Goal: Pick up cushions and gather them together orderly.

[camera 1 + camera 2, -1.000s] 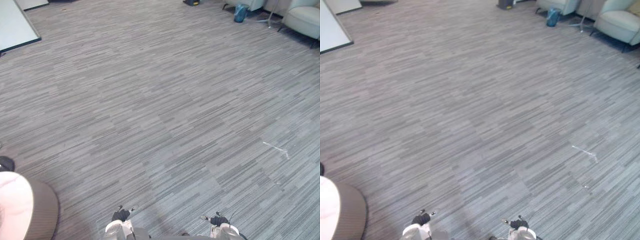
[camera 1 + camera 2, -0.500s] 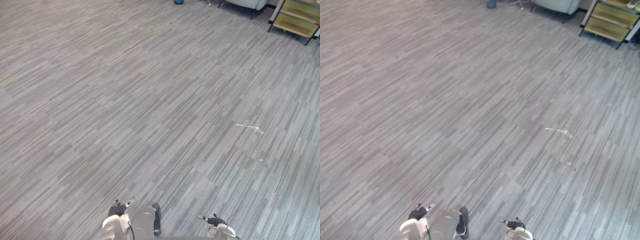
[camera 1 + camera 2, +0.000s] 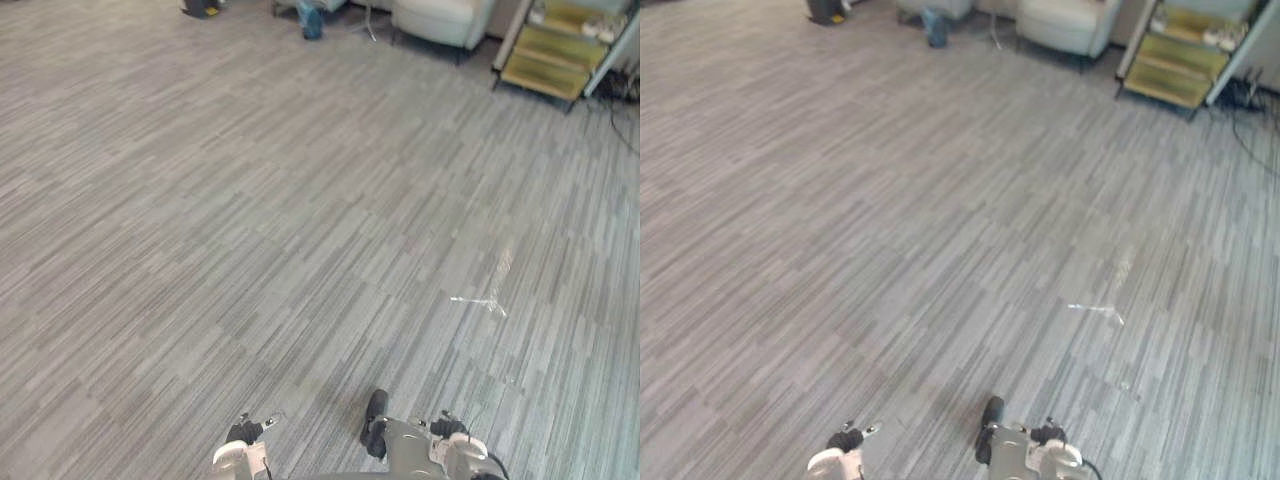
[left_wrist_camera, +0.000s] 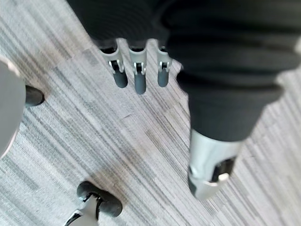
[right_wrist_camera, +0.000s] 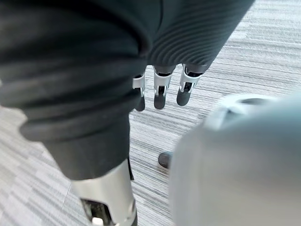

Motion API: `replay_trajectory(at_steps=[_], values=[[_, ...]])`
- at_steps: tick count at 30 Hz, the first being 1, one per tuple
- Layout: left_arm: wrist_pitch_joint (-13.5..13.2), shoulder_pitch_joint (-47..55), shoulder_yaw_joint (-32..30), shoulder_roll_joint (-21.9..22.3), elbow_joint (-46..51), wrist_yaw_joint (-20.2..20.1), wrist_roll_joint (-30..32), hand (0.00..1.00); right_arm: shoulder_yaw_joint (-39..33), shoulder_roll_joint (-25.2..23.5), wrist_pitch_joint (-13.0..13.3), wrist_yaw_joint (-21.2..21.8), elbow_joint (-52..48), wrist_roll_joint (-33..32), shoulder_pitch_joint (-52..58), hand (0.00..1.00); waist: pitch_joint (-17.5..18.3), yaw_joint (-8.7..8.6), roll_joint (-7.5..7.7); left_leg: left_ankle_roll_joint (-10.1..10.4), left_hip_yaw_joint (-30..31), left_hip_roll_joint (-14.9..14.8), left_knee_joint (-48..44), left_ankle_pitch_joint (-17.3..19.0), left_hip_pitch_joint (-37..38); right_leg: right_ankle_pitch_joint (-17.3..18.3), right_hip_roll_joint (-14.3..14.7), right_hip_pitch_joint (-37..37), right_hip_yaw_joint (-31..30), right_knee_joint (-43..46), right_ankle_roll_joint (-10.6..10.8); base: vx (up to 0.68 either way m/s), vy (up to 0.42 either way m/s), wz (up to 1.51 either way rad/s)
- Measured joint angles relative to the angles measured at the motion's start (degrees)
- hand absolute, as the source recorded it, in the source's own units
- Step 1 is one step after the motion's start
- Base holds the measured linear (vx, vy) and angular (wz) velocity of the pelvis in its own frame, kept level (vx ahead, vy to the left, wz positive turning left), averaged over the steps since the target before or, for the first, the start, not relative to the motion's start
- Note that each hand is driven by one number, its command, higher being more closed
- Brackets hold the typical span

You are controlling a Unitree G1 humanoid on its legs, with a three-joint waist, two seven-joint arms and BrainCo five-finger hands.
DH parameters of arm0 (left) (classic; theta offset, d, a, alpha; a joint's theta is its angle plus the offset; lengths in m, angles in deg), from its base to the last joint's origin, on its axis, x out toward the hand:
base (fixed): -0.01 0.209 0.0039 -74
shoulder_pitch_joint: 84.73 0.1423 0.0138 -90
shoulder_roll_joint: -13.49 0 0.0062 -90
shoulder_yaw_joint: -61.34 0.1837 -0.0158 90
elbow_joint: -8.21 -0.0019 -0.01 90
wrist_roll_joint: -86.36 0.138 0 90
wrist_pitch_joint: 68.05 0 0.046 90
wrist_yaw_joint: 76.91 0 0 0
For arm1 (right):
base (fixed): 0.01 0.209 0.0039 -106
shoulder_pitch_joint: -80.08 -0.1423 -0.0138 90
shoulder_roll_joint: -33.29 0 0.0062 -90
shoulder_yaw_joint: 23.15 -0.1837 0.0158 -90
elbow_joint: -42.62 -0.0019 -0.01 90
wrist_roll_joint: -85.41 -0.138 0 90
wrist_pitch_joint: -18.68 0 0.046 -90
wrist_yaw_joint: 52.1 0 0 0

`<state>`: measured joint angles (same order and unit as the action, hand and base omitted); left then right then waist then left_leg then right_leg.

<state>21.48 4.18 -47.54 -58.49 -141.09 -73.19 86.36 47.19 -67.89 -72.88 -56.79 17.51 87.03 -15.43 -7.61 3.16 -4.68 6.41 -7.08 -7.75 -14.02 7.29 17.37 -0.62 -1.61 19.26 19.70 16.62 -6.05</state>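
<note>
My left hand hangs over the grey striped carpet. Its fingers are straight, its thumb stands apart, and nothing is in it. My right hand hangs the same way above the carpet, with relaxed fingers and nothing held.
At the far edge of the room stand a pale armchair, a low wooden shelf, a small blue bin and a dark object. A white scuff mark lies on the carpet at the right.
The whole picture has shifted, so the camera has turned. A round pink and brown thing at lower left and a white board have left the view. The shelf has come in.
</note>
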Motion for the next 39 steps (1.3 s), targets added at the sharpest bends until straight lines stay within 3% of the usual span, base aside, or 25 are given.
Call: replay_trajectory(at_steps=[2, 3, 5, 6, 8, 10, 11, 12, 13, 14, 17, 18, 20, 21, 22, 23, 25, 27, 30, 31, 32, 35, 37, 38, 39], values=[[0.0, -0.6, -1.0, 0.2, 0.0, -0.1, 0.0, 0.0, 0.2, -0.5, 0.0, 0.0, -0.1, 0.0, 0.3, 0.0, -0.1, -0.38, -0.1, -0.2, 1.7, -1.2, -14.0, -6.7, -5.3, 2.4, 1.9, -3.9, -0.2, -1.7, 0.6, 0.71, -0.178, -0.31], [-0.3, -0.6, -2.3, 1.1, 0.2, -0.2, 0.1, 0.0, 0.7, -0.9, -0.2, -0.1, -0.1, -0.1, 0.8, 0.0, -0.4, -0.09, -0.64, -0.4, 2.9, -3.4, -30.1, -15.9, -12.4, 2.6, 3.7, -9.9, -1.6, -6.7, 0.3, 0.58, -0.056, -0.32], [-0.5, -0.4, -2.2, 1.2, 0.2, -0.4, 1.1, 0.0, 0.8, -1.5, -0.3, -0.5, -0.1, -0.5, 0.8, 0.0, -1.1, 0.56, -1.06, -4.4, 1.3, -6.4, -48.6, -5.3, -22.1, 4.2, 6.1, -17.2, -3.7, -10.7, -0.7, 0.47, -0.018, -0.44], [-0.5, 0.0, -1.9, 1.0, 0.4, -0.6, 1.2, 0.0, 0.8, -2.1, -0.3, -0.5, 0.2, -0.6, 0.5, 0.0, -1.7, 0.98, -0.23, -5.2, 1.3, -6.2, -51.4, -1.5, -25.8, 5.0, 6.1, -19.6, -4.8, -11.8, -0.5, 0.45, 0.0, -0.56], [-0.9, 0.2, -0.8, -0.4, 2.4, -0.6, 1.1, 0.0, 0.5, -2.7, -0.5, -0.4, 1.9, -1.7, -1.0, 0.0, -2.3, 2.78, 1.29, -5.7, 1.0, -4.0, -47.2, 5.8, -35.4, 7.0, 5.3, -24.2, -8.7, -12.7, 0.6, 0.48, 0.076, -0.78], [-1.4, 0.3, -0.3, -0.2, 3.5, -0.6, 0.9, 0.0, -1.4, -3.2, -0.6, -0.4, 2.0, -1.7, -1.3, 0.0, -2.4, 4.26, 0.85, -5.0, 1.4, -1.0, -31.8, 7.0, -39.3, 9.0, 4.2, -26.8, -11.4, -13.3, 2.6, 0.47, 0.177, -0.76], [-1.4, 0.6, -0.1, 0.1, 3.9, -0.7, 0.9, 0.0, -2.7, -3.1, -0.6, -0.4, 1.9, -1.7, -1.3, 0.0, -2.3, 4.77, 0.53, -3.6, 2.0, 0.9, -19.4, 5.5, -39.4, 11.1, 3.1, -27.6, -12.8, -13.3, 3.4, 0.61, 0.342, -0.93], [-1.3, 1.5, -0.1, 0.7, 4.2, -0.7, 0.3, 0.0, -2.6, -2.5, -0.7, -0.4, 1.9, -1.6, -0.8, 0.0, -1.6, 6.22, -0.4, -1.9, 3.1, 2.4, -6.1, -4.5, -38.6, 13.6, 2.1, -29.4, -15.9, -13.4, 5.7, 0.65, 0.345, -0.86], [-1.3, 1.8, -0.3, 0.6, 4.3, -0.6, 0.2, 0.0, -2.5, -2.7, -0.8, -0.4, 1.9, -1.6, -0.8, 0.0, -1.4, 6.68, -0.24, -3.0, 2.2, 3.0, -5.3, -6.6, -37.6, 13.9, 1.5, -29.8, -16.8, -13.7, 5.6, 0.72, 0.324, -0.65], [-1.3, 1.2, -0.5, 0.1, 4.2, -0.6, -0.1, 0.0, -2.6, -3.6, -0.8, -0.2, 1.8, -1.6, -1.4, 0.0, -1.0, 6.42, 1.5, -5.4, 0.8, 5.2, -5.6, -4.3, -37.6, 12.9, -0.7, -30.4, -18.5, -14.1, 5.6, 0.5, 0.173, -0.17], [-0.8, 0.4, -3.0, 0.8, 4.1, -0.5, -0.2, 0.0, -3.7, -4.6, -1.2, 0.1, 1.0, -1.6, -1.1, 0.0, -0.9, 6.68, 1.74, -8.8, -1.2, 5.4, -10.6, 1.5, -36.1, 11.3, -2.1, -30.0, -20.4, -7.7, 7.1, 0.57, 0.242, -0.23], [-0.8, 0.9, -2.3, 0.9, 4.1, -0.6, -0.3, 0.0, -3.6, -4.8, -1.0, 0.2, 0.9, -1.5, -1.3, 0.0, -0.7, 7.05, 1.91, -8.6, -2.6, 5.3, -9.6, 3.9, -32.9, 11.3, -2.6, -26.9, -20.8, 2.2, 11.3, 0.5, 0.233, -0.54], [-0.4, 1.2, -0.9, 1.0, 4.0, -0.7, -0.3, 0.0, -2.6, -4.8, -0.4, 0.4, 0.8, -1.5, -1.0, 0.0, -0.7, 7.01, 2.01, -8.4, -4.3, 5.8, -7.4, 6.1, -27.3, 7.4, -4.2, -18.9, -20.6, 22.0, 20.0, 0.43, 0.18, -0.49], [-0.2, 1.3, 0.3, 0.9, 3.8, -0.6, -0.3, 0.0, -2.4, -4.7, -0.2, 0.5, 1.0, -1.4, -0.3, 0.0, -0.6, 6.11, 1.98, -8.2, -4.6, 6.5, -5.6, 7.2, -22.7, 6.3, -6.0, -13.5, -17.9, 35.5, 19.6, 0.49, 0.137, -0.15], [-0.3, 1.1, 0.6, 0.9, 3.4, -0.6, -0.3, 0.0, -2.0, -4.6, -0.1, 0.5, 1.0, -1.1, 0.1, 0.0, -0.6, 5.72, 1.92, -8.2, -4.8, 6.7, -4.0, 7.2, -20.1, 6.7, -7.2, -11.1, -15.3, 40.0, 17.7, 0.61, 0.13, -0.09], [-0.3, 0.6, 0.9, 0.9, 2.9, -0.5, -0.3, 0.0, -1.2, -4.2, 0.8, 0.4, -0.3, -0.1, 0.5, 0.0, -0.6, 5.29, 1.66, -8.2, -5.0, 6.5, -1.5, 7.2, -16.5, 8.5, -8.6, -8.2, -11.5, 42.0, 14.0, 0.63, 0.088, -0.07], [-0.4, 0.0, 2.1, 0.2, 2.2, -0.4, -0.2, 0.0, -0.8, -3.0, 0.7, 0.2, -0.2, 0.7, -0.1, 0.0, -1.1, 4.31, 0.78, -7.8, -4.9, 5.7, 2.1, 7.3, -10.7, 11.6, -9.3, -4.8, -5.1, 35.3, 9.6, 0.5, 0.028, -0.07], [-0.4, -0.2, 3.0, -0.5, 2.2, -0.3, -0.1, 0.0, 0.2, -2.3, 0.7, 0.1, -0.2, 0.7, 0.0, 0.0, -0.9, 3.19, 1.06, -6.4, -4.8, 5.0, 4.2, 8.1, -7.4, 11.4, -8.2, -1.8, -3.1, 21.2, 8.7, 0.43, -0.056, 0.05], [-0.3, 0.1, 5.3, -2.2, 2.3, -0.3, -0.1, 0.0, 2.9, -1.4, 0.3, 0.2, 0.0, 0.8, 0.4, 0.0, -0.9, 1.96, 3.86, -5.0, -2.5, 6.2, 7.4, 9.0, -3.3, -1.3, -5.4, 0.8, -9.1, -6.2, 9.8, 0.55, -0.199, 0.34], [-0.3, 0.6, 5.2, -3.2, 2.2, -0.2, -0.2, 0.0, 2.9, -1.7, 0.0, 0.4, 0.1, 0.4, 1.1, 0.0, -0.9, 1.51, 6.34, -3.8, 0.5, 7.4, 7.1, 9.8, -0.9, -8.3, -5.3, 1.3, -13.1, -6.0, 7.0, 0.59, -0.282, 0.43], [-0.2, 0.7, 4.6, -2.2, 1.3, -0.1, -0.2, 0.0, 3.3, -0.2, 0.0, 0.7, 0.1, 0.3, 0.7, 0.0, -0.8, 1.02, 4.23, -3.2, 2.4, 5.8, 5.7, 10.1, -0.3, -6.7, -3.6, 2.6, -12.6, -0.6, 5.6, 0.59, -0.284, 0.27], [-0.3, 1.9, 3.6, -0.4, 1.2, -0.1, -0.2, 0.0, 4.1, 1.0, 0.0, 1.3, 1.5, 0.6, -0.7, 0.0, 1.2, 1.38, 0.71, -2.3, 6.9, 0.8, -13.8, 8.7, -9.3, 1.3, 0.4, 2.3, -10.1, 1.9, 4.6, 0.58, -0.302, -0.08], [-0.2, 1.5, 1.9, 0.9, 1.2, -0.4, -0.1, 0.0, 4.3, 0.8, -0.6, 1.2, 2.0, 0.5, -1.0, 0.0, 0.5, 1.59, -0.99, -2.7, 7.8, -2.6, -32.5, -2.4, -18.3, 3.0, 3.1, -2.7, -8.7, -1.0, 2.9, 0.64, -0.254, 0.14], [-0.3, 1.0, 2.0, 1.0, 1.6, -0.7, 0.0, 0.0, 4.5, 0.7, -1.1, 1.1, 2.5, 0.4, -0.9, 0.0, -0.8, 2.13, -1.21, -3.9, 6.1, -5.5, -43.4, -1.6, -23.1, 3.4, 4.5, -8.2, -8.3, -4.5, 1.9, 0.58, -0.148, 0.18], [-0.4, 0.5, 2.1, 0.5, 2.2, -0.6, 0.1, 0.0, 4.4, 0.6, -1.3, 0.9, 3.1, -0.3, -0.9, 0.0, -1.7, 2.84, -0.78, -4.7, 5.3, -6.0, -48.8, 1.8, -26.7, 3.9, 4.6, -12.9, -7.5, -7.1, 1.1, 0.43, -0.091, 0.22]])
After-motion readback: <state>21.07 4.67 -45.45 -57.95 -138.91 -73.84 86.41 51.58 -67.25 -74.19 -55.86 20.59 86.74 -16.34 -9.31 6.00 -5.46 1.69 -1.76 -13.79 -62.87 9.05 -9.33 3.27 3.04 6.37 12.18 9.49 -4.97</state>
